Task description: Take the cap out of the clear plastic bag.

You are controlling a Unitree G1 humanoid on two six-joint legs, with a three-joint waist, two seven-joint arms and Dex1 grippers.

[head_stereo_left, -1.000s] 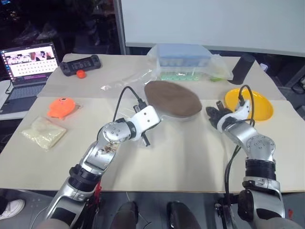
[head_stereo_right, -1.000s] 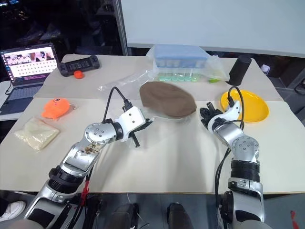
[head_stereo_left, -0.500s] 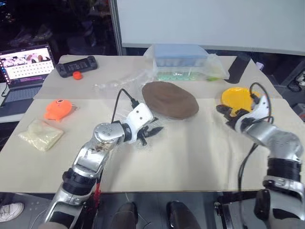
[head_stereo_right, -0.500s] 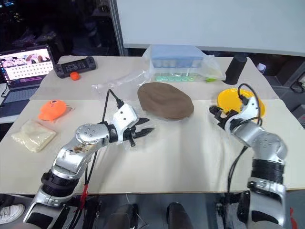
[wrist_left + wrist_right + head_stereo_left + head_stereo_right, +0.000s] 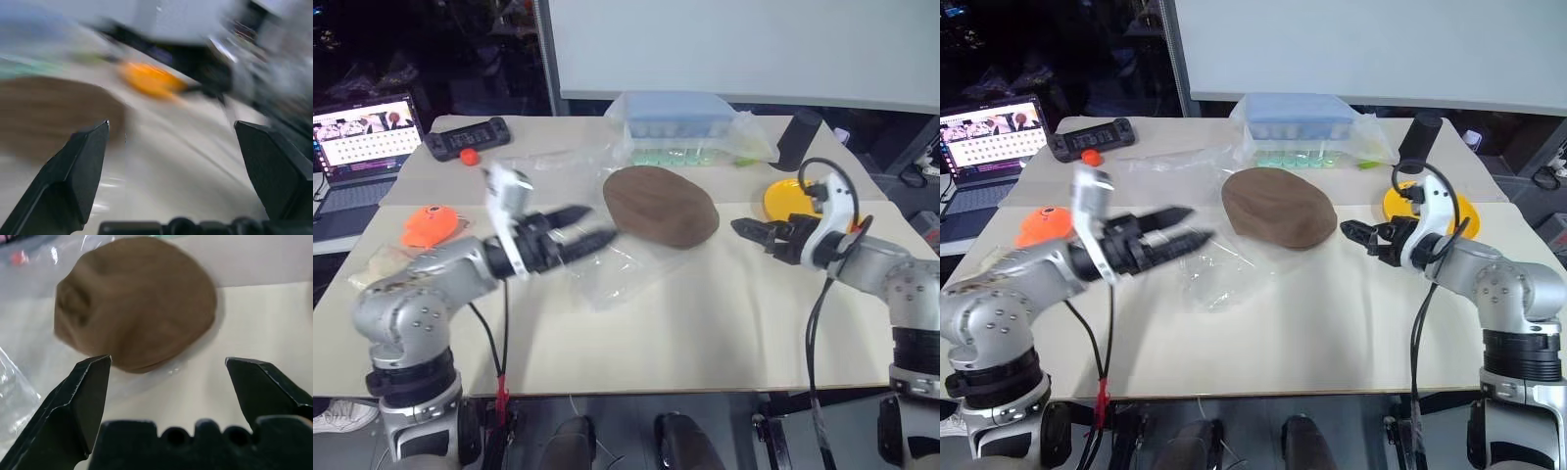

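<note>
Left eye view, left gripper (image 5: 592,227): lifted off the table, fingers now spread wide, empty.
Clear plastic bag (image 5: 607,269): dropped flat, just left of and partly under the cap.
Cap (image 5: 661,206): lower edge still on the bag; looks freed.
Right gripper (image 5: 751,231): fingers wide, empty.

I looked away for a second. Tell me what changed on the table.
The left gripper let go of the clear plastic bag, opened and swung away to the robot's left. The right gripper opened and lifted. The bag now lies beside and partly under the cap. The cap stayed put.
</note>
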